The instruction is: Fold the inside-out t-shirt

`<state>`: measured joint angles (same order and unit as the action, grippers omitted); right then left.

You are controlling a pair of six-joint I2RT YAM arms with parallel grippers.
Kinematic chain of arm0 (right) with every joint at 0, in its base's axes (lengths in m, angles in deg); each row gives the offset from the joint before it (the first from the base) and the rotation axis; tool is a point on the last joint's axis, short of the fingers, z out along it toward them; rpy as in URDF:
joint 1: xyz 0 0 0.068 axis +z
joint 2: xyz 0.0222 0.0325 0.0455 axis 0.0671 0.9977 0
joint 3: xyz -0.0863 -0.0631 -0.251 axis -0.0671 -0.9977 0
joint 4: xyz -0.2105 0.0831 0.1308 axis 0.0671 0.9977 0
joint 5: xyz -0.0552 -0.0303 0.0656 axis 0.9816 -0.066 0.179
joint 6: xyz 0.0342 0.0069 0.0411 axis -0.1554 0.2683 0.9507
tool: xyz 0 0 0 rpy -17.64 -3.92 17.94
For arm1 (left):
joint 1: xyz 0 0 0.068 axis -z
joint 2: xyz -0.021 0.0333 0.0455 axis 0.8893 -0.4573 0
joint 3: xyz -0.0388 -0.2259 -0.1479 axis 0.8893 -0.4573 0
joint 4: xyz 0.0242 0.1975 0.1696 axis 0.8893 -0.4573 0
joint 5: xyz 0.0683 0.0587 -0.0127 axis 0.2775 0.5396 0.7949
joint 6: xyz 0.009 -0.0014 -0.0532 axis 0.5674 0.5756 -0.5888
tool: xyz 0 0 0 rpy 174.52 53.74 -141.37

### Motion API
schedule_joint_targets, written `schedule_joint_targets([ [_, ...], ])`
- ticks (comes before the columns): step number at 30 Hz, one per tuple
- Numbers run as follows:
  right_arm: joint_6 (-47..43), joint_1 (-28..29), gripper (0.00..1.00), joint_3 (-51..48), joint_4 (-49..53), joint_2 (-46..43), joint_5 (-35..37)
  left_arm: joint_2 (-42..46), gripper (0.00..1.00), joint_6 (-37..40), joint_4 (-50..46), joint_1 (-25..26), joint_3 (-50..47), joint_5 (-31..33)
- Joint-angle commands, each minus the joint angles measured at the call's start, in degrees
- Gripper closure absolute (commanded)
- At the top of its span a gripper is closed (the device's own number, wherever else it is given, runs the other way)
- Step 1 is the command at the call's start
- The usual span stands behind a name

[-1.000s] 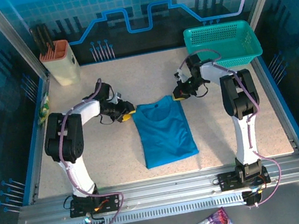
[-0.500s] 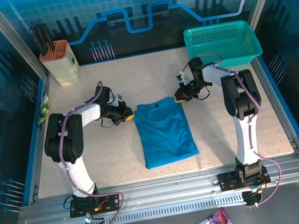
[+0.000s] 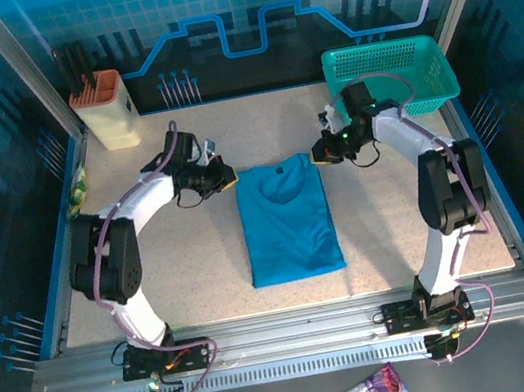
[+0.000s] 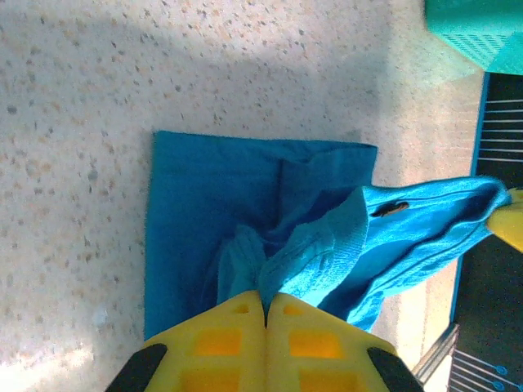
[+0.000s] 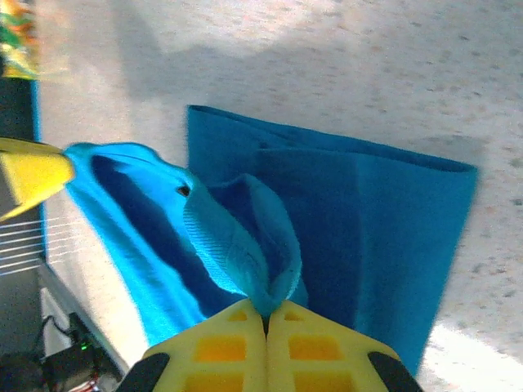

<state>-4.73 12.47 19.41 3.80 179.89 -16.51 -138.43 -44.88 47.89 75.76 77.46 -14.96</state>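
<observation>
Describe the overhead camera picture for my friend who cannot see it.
A blue t-shirt, folded into a tall narrow rectangle, lies mid-table, with the left gripper and the right gripper closed on its two far corners. A teal mesh basket stands at the far right of the speckled table, a beige holder with dark handles at the far left.

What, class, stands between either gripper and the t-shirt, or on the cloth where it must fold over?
Nothing visible does. The left gripper and the right gripper each already pinch the far edge of the t-shirt, shut on the cloth, and nothing lies on its flat part.
</observation>
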Motion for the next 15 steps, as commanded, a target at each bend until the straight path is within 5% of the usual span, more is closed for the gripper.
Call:
schedule_joint_targets([
  [1,1.8,-1.7,1.00,2.7,0.5,5.7,6.5,-6.8,1.00,3.0,-3.7,-0.1,6.9,0.7],
  [9,3.7,-2.2,1.00,8.9,-2.1,15.4,12.2,-20.5,1.00,5.0,-9.0,-0.2,20.0,0.0],
  [15,4.2,-2.1,1.00,10.6,-0.8,16.5,13.0,-15.1,0.76,5.4,-10.8,-0.3,18.6,3.5],
])
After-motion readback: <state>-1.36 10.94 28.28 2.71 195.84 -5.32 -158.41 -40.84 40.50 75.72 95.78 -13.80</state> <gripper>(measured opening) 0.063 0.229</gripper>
